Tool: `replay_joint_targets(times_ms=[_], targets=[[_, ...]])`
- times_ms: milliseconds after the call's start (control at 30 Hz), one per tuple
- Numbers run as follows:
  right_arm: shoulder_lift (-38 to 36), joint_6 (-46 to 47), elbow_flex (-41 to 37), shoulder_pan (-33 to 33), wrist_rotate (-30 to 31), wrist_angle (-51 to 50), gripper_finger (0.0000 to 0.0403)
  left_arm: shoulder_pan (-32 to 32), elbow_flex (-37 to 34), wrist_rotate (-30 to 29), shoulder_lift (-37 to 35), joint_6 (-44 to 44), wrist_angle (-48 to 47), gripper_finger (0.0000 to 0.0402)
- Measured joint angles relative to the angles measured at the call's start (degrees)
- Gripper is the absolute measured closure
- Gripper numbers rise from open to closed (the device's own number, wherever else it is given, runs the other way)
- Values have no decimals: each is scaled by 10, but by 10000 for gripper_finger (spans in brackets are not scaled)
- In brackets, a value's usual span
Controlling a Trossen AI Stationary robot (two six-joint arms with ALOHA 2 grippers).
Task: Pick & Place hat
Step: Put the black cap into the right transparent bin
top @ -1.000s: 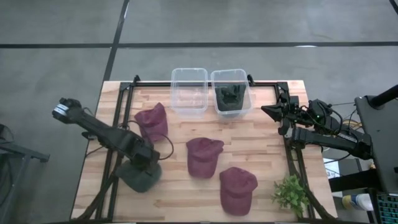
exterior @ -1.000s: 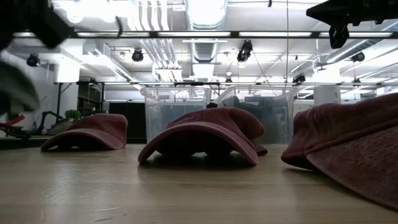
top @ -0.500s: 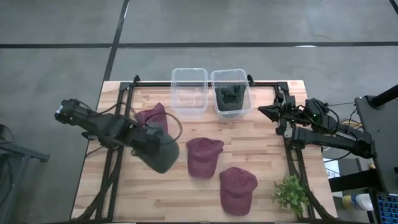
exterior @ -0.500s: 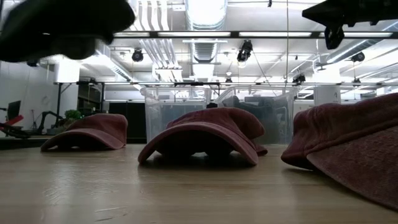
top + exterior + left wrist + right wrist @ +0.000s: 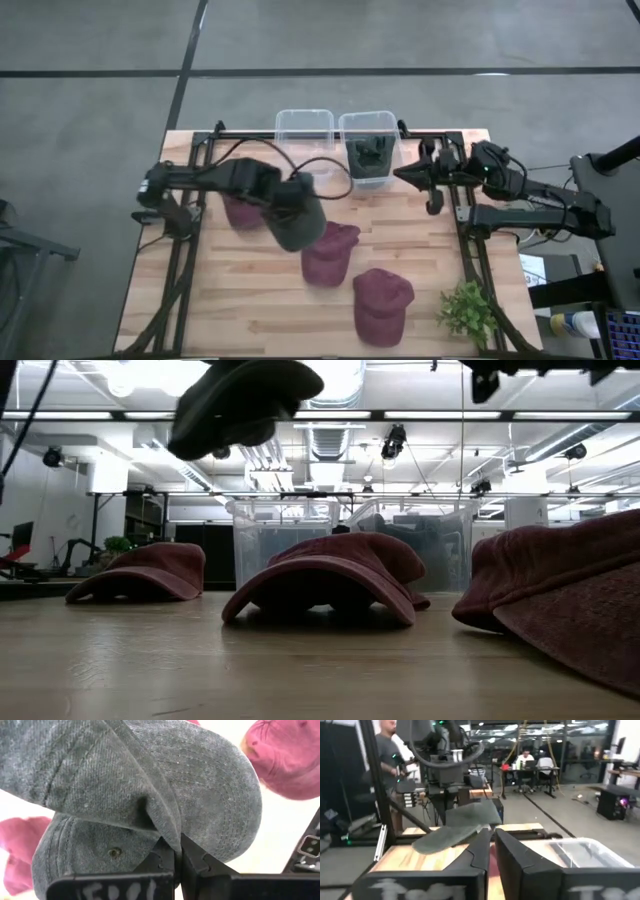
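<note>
A dark grey hat (image 5: 298,224) hangs high over the table's middle with my left gripper (image 5: 177,851) shut on it; the low view shows the hat (image 5: 240,400) well above the table. Three red hats lie on the wood: one (image 5: 240,212) at the left, partly under the arm, one (image 5: 328,252) in the middle, one (image 5: 382,302) near the front. Two clear bins stand at the far edge: the left bin (image 5: 304,128) holds nothing, and the right bin (image 5: 352,132) holds something dark. My right gripper (image 5: 400,173) is shut and level beside the right bin. My left gripper pinches a fold of the grey hat's cloth (image 5: 167,832) between its two fingers, where the crown meets the stitched brim (image 5: 225,795). The fingers come from above, slanting down. The hat hangs below them, lifted clear of the table and of the red hats.
Black frame rails (image 5: 196,160) run along the table's left, right and far edges. A small green plant (image 5: 468,312) stands at the front right corner. Bare wood (image 5: 250,300) shows at the front left. One person sits at a desk in the room beyond, and another stands.
My left gripper has risen and swung from the table's front left toward its middle and the bins, rolling as it went; the grey hat has come up off the wood and now hangs clear. My right gripper has moved a little toward the table's middle.
</note>
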Motion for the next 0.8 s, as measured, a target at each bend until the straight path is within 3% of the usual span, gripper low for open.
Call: replay_joint_targets(times_ms=[200,367,667,800], targets=[[94,-63,90,2,-17,-92,323,16,120,-8,68,84,-36,401],[163,-102,152,2,-25,-140,279,27,176,-23,95,122,-35,401],[263,-125,232,7,-100,-145,223,41,186,-46,98,123,-36,401],[304,-146,264,20,-105,-145,211,43,186,-46,99,122,-36,401]])
